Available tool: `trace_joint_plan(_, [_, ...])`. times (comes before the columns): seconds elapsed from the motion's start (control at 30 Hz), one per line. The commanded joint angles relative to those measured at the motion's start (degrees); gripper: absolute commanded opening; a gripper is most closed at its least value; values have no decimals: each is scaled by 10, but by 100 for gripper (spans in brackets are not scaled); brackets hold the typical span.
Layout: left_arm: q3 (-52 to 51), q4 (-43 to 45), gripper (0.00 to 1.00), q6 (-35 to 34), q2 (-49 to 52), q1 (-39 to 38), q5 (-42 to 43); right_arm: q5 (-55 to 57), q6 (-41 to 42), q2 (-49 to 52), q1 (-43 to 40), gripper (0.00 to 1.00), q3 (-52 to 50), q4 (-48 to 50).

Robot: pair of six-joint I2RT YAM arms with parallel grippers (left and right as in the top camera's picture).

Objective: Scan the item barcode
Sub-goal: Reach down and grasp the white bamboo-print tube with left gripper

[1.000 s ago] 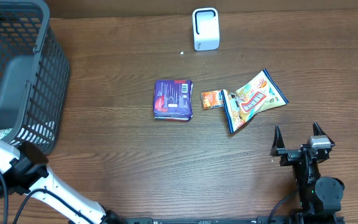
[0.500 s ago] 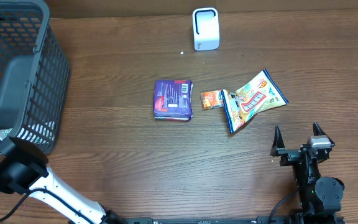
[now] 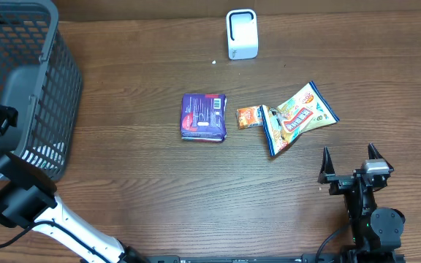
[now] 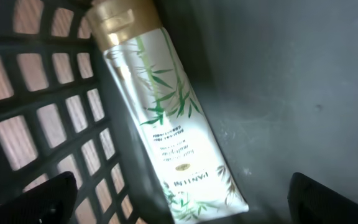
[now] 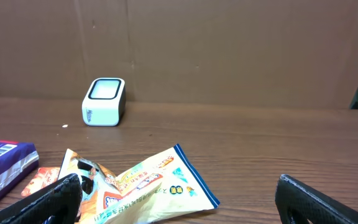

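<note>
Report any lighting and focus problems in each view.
Overhead: even light, sharp across the table. Left wrist: dim inside the basket, tube slightly soft, left fingers blurred. Right wrist: scanner clear, right fingers out of focus.

Top-down overhead, low right wrist: common scanner [image 3: 241, 33]

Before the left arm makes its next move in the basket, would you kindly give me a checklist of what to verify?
1. Left tool open: ok, fingers spread wide.
2. Tube under the left tool: ok, it lies in the basket between the fingers.
3. Room to grip: cannot tell, the tube lies close along the basket wall.
4. Barcode side found: cannot tell, only the leaf-printed face shows.
5. Scanner unobstructed: ok, nothing stands close to it.
6. Right tool out of the way: ok, open, far from the basket.
</note>
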Motion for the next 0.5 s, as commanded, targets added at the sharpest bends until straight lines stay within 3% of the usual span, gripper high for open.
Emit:
trace_joint_plan(0.0, [-37,23,100,-10,-7,0,-4,3,4,-6,0,100,-6,4])
trace_joint_plan(0.47, [-166,152,100,26,-6,0,38,3,4,-6,0,100,-6,4])
